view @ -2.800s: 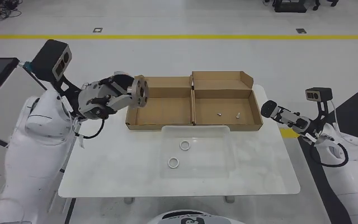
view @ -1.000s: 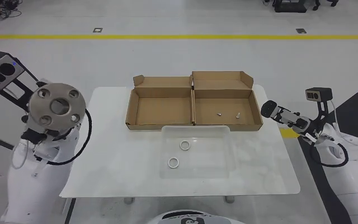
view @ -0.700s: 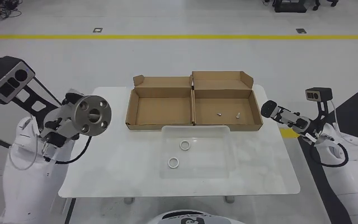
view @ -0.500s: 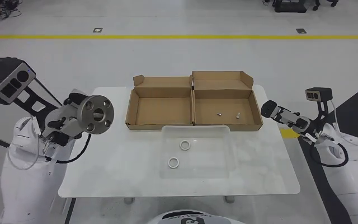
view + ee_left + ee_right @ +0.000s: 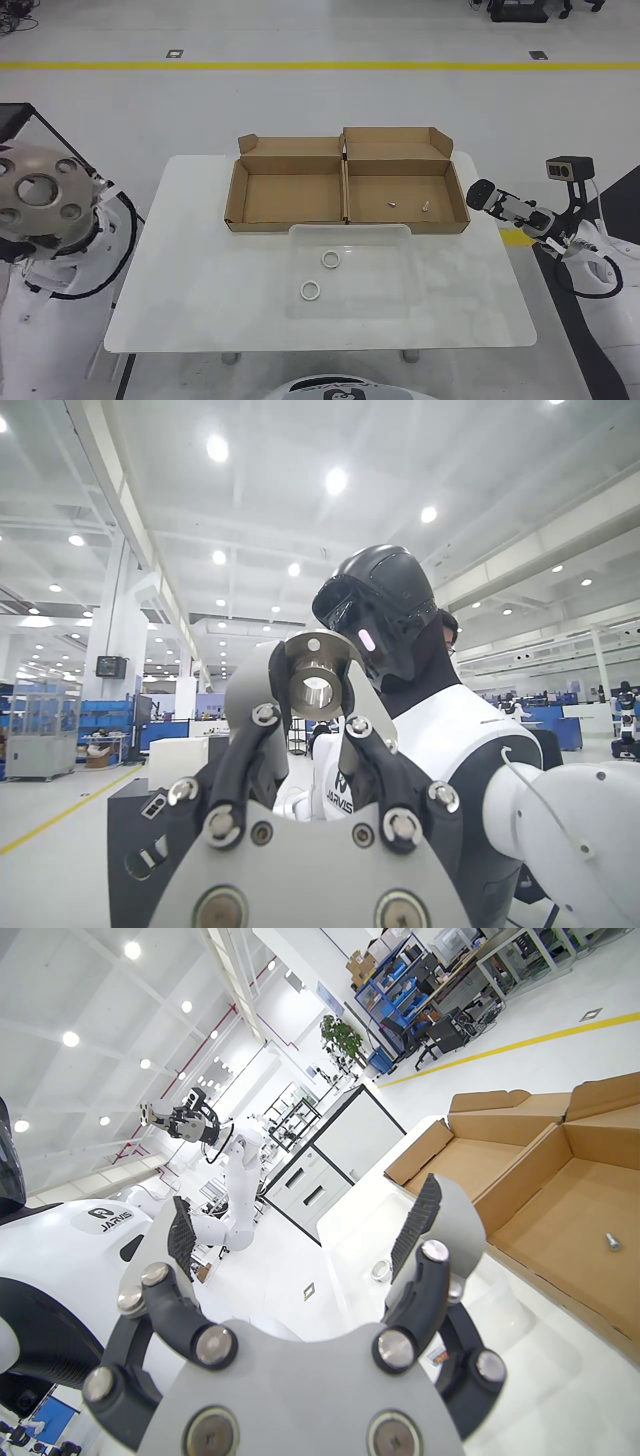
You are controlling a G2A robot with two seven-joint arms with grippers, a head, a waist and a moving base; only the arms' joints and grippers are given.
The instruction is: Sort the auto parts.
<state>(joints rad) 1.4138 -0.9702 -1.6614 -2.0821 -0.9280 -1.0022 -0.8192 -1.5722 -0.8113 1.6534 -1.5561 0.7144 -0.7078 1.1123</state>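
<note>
Flange [image 5: 38,192]: gripped in the left fingers [image 5: 362,695], raised off the 9 o'clock edge of the desk [image 5: 200,280], its face turned up.
Left box [image 5: 285,195]: at 3 o'clock from the flange, well apart; likely drop spot.
Right fingers [image 5: 415,1223]: spread, holding nothing, at the desk's 3 o'clock edge.
Nearer arm: left.

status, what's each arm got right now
Left gripper shut on flange, high off table's left. Right gripper open, off right edge. Rings in tray, bolts in right box; nothing in the way.
</note>
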